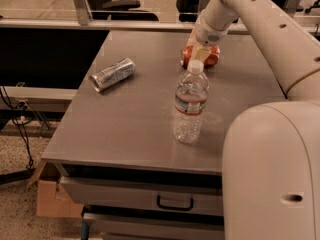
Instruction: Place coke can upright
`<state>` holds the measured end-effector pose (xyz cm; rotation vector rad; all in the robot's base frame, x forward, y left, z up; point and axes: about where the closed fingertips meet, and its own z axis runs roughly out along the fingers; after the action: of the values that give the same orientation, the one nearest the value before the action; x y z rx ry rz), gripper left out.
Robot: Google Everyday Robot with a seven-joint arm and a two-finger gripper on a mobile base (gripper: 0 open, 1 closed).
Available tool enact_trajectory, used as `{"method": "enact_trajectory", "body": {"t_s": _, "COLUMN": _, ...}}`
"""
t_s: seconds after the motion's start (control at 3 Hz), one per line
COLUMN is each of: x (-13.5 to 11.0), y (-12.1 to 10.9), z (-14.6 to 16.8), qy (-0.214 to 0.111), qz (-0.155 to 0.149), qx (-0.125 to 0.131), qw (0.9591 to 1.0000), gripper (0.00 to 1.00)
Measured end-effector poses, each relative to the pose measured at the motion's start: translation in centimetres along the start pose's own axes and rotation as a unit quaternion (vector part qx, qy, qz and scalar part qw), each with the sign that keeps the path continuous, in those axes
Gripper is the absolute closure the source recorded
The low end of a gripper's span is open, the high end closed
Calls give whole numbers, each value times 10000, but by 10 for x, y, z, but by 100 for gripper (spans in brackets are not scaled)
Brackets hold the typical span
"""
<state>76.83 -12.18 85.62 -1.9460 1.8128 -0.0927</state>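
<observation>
The coke can (209,57) is a red-orange can lying on its side at the far middle of the grey table (135,114). My gripper (200,51) reaches down from the white arm onto the can, its fingers around the can's middle, and hides much of it. The can rests on the table top.
A clear plastic water bottle (189,104) stands upright in front of the can. A silver-and-blue can (112,74) lies on its side at the left. My white arm and base (272,174) fill the right side. A drawer (150,199) sits under the table's front edge.
</observation>
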Motion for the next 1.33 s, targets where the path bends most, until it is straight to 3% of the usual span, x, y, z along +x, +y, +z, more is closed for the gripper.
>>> {"method": "enact_trajectory", "body": {"t_s": 0.33, "x": -3, "y": -6, "z": -15, "qy": -103, "qz": 73, "qx": 146, "qw": 9998, "gripper": 77}}
{"method": "enact_trajectory", "body": {"t_s": 0.67, "x": -7, "y": -17, "z": -47, "qy": -698, "qz": 655, "qx": 602, "qw": 9936, "gripper": 99}}
{"method": "enact_trajectory", "body": {"t_s": 1.0, "x": -6, "y": -25, "z": -87, "qy": -1828, "qz": 1871, "qx": 1224, "qw": 9574, "gripper": 100}}
{"method": "enact_trajectory", "body": {"t_s": 1.33, "x": -3, "y": -19, "z": -101, "qy": -2720, "qz": 2694, "qx": 1635, "qw": 9093, "gripper": 100}}
